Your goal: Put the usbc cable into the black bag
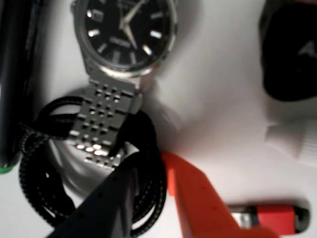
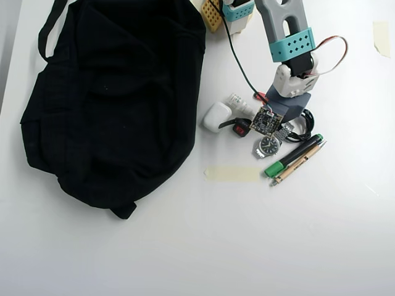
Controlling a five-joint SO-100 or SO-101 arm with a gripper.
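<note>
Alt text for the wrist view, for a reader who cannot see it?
The gripper, one black and one orange finger, straddles a coiled black usbc cable on a white table. A silver wristwatch lies with its band over the coil.

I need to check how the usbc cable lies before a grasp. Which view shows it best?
The wrist view: the usbc cable fills the lower left as a black coil, partly under the watch band. The overhead view shows only a sliver of the usbc cable beside the arm.
</note>
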